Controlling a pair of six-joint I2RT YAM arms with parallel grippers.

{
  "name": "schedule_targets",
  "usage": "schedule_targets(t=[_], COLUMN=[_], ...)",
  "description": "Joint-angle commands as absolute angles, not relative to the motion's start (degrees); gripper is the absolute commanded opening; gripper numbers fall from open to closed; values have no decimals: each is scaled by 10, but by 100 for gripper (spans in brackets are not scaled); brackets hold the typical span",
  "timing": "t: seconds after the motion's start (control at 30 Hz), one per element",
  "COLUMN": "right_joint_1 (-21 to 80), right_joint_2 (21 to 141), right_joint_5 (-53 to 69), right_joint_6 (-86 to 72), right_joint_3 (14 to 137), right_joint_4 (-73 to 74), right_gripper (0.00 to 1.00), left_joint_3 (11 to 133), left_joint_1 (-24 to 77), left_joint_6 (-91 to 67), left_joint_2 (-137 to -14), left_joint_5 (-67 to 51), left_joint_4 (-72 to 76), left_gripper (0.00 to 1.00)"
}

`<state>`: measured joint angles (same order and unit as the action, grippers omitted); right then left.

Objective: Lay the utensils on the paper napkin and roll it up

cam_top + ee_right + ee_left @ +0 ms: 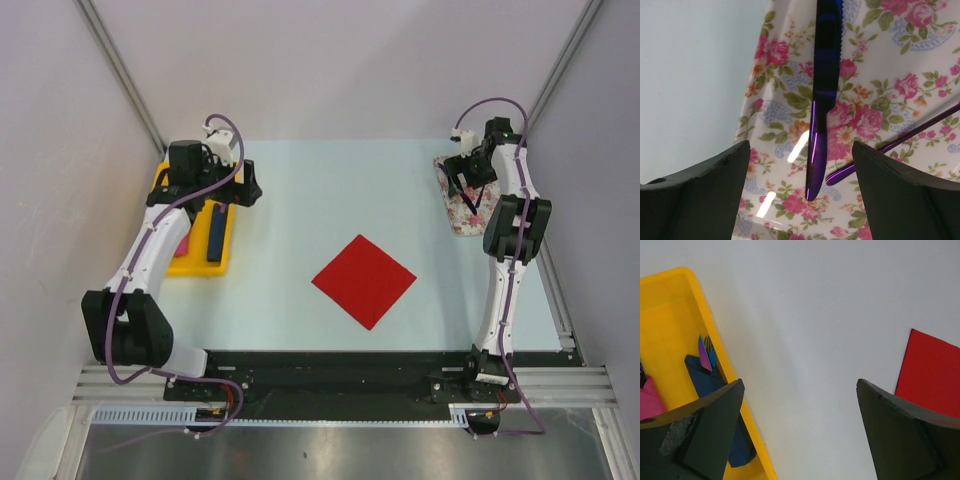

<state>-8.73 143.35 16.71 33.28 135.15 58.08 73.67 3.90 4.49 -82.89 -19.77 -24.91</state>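
The red paper napkin (363,279) lies flat as a diamond in the middle of the table, and its corner shows in the left wrist view (932,375). A glossy purple knife (822,95) and a second purple utensil (900,142) lie on a white flowered tray (790,200) at the far right (457,205). My right gripper (800,145) hangs open just above them, its fingers either side of the knife's handle end. My left gripper (799,385) is open over bare table beside a yellow tray (715,340). That tray holds a dark blue sleeve with utensil tips (705,352) showing.
The yellow tray (190,262) at the left also holds a pink piece (647,400) next to the blue sleeve (215,232). Grey walls close in both sides and the back. The arm bases stand on a black rail (340,365) at the near edge.
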Motion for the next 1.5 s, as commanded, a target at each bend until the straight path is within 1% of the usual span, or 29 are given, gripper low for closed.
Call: schedule_targets(t=[0.0, 0.1, 0.13, 0.3, 0.4, 0.47, 0.5, 0.53, 0.6, 0.63, 0.73, 0.83, 0.9, 0.93, 1.0, 1.03, 1.1, 1.2, 1.33, 1.47], right_joint_1=[-92, -94, -94, -91, -87, -83, -83, -81, -78, -77, -77, -77, -77, -77, -76, -76, -73, -70, -69, -73], right_joint_2=[1451, 1459, 1464, 1473, 1473, 1470, 1470, 1469, 1464, 1463, 1451, 1431, 1419, 1405, 1390, 1376, 1364, 1349, 1368, 1397], right_joint_5=[147, 142, 142, 139, 137, 134, 133, 133, 131, 131, 128, 117, 106, 104, 91, 85, 66, 35, -19, -11], right_joint_6=[326, 322, 322, 323, 324, 326, 326, 327, 327, 329, 332, 334, 333, 332, 330, 325, 322, 320, 324, 321], right_joint_3=[1382, 1382, 1382, 1376, 1363, 1354, 1345, 1340, 1333, 1325, 1299, 1276, 1248, 1238, 1209, 1202, 1180, 1150, 1133, 1154], right_joint_4=[538, 519, 513, 502, 498, 498, 497, 498, 500, 504, 512, 519, 526, 527, 539, 544, 564, 587, 589, 598], right_gripper=[86, 79, 75, 64, 60, 59, 56, 50, 47, 43, 36, 24, 24, 20, 20, 17, 17, 19, 22, 27], left_joint_3=[764, 761, 760, 752, 748, 747, 745, 743, 741, 739, 737, 735, 731, 730, 727, 725, 722, 722, 718, 717], left_joint_1=[42, 42, 42, 41, 42, 42, 42, 42, 42, 42, 42, 42, 42, 42, 42, 42, 42, 42, 42, 42], left_joint_6=[62, 64, 65, 73, 78, 83, 83, 84, 85, 87, 89, 93, 93, 93, 94, 94, 94, 96, 97, 97], left_joint_2=[-831, -830, -828, -824, -821, -821, -818, -818, -815, -813, -810, -807, -805, -803, -800, -798, -794, -788, -783, -781], left_joint_5=[-203, -205, -205, -196, -192, -191, -190, -190, -191, -191, -190, -190, -190, -191, -192, -192, -192, -194, -193, -192], left_joint_4=[-256, -259, -260, -264, -265, -267, -268, -268, -268, -268, -270, -275, -277, -278, -279, -279, -279, -282, -284, -287], left_gripper=[100, 100, 100, 100, 100, 100, 100, 100, 100, 100, 100, 100, 100, 100, 100, 100, 100, 100, 100, 100])
